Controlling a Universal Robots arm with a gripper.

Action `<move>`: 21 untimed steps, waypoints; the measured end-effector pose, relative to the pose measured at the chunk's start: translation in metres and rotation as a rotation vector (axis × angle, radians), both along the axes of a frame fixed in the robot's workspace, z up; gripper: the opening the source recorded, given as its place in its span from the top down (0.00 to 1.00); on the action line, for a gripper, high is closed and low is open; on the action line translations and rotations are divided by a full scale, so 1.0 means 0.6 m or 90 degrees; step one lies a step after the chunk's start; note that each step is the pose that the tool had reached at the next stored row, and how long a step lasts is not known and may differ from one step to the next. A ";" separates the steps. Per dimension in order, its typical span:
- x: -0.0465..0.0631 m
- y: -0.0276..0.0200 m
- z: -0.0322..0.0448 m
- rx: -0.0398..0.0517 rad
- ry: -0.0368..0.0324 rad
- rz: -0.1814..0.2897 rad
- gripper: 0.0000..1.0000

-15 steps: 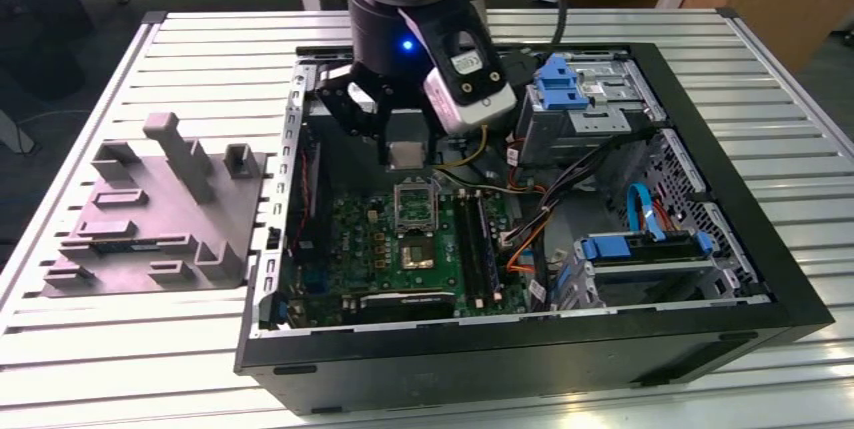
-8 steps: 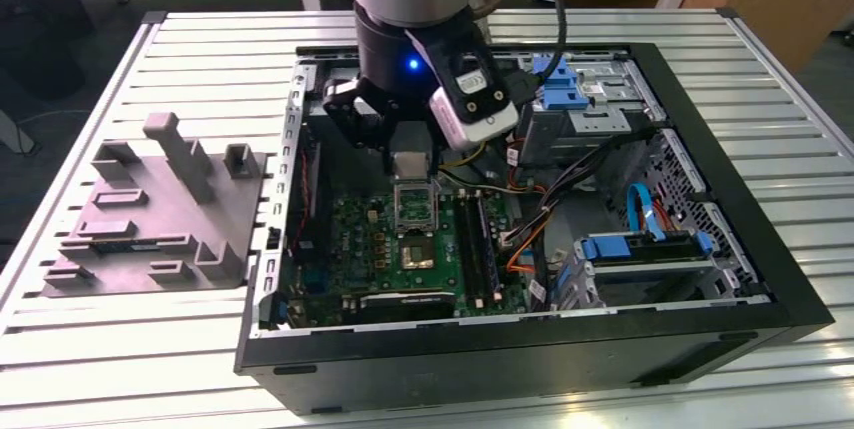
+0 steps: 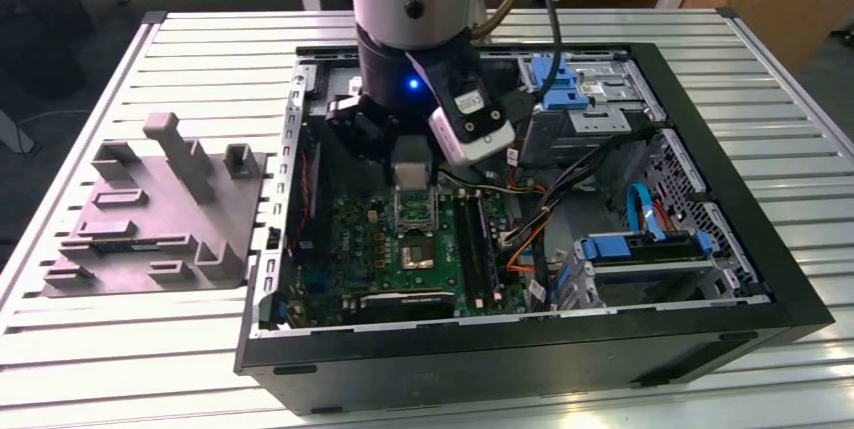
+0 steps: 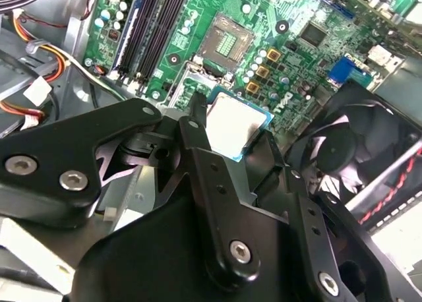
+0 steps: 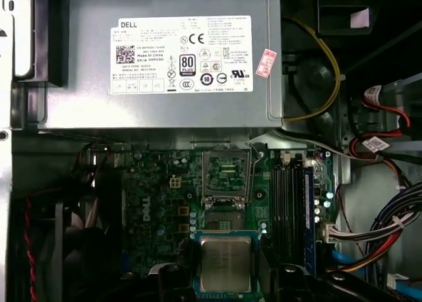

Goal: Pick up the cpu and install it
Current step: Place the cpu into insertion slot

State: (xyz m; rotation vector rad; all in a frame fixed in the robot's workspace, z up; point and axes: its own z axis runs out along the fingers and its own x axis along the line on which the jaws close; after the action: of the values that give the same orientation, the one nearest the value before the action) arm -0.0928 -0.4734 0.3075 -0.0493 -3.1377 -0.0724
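Note:
The cpu (image 4: 232, 122), a small square chip with a silvery top and pale rim, is held flat between black fingers (image 4: 198, 127) in both wrist views; it also shows as the cpu (image 5: 225, 262). My gripper (image 4: 232, 134) is shut on it by two opposite edges. It hangs above the green motherboard (image 5: 155, 203), a little short of the socket (image 5: 226, 177), whose silver frame stands open with a dark centre. In the exterior view my gripper (image 3: 411, 181) reaches down inside the open computer case (image 3: 534, 349), just above the socket (image 3: 416, 249).
A grey moulded tray (image 3: 147, 219) lies on the slatted table at the exterior view's left. Black memory slots line one side of the socket. A power supply (image 5: 165, 58), a black fan (image 4: 343, 157), cable bundles (image 5: 376, 242) and blue drive brackets (image 3: 647, 246) crowd the case.

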 end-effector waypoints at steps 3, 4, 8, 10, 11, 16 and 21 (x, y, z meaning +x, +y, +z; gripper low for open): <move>0.000 -0.0004 -0.009 0.0001 -0.0001 0.000 0.53; 0.000 -0.0005 -0.012 0.0001 -0.0001 0.000 0.53; 0.000 -0.0006 -0.024 0.0001 0.0000 0.000 0.53; 0.000 -0.0007 -0.030 0.0001 0.0000 0.000 0.53; 0.000 -0.0013 -0.034 0.0001 -0.0001 0.000 0.53; 0.001 -0.0067 -0.046 0.0001 -0.0001 0.003 0.53; 0.007 -0.0083 -0.054 0.0001 0.0000 0.006 0.53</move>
State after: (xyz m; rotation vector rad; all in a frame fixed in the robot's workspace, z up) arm -0.0885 -0.4784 0.2750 -0.0347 -3.1378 -0.0725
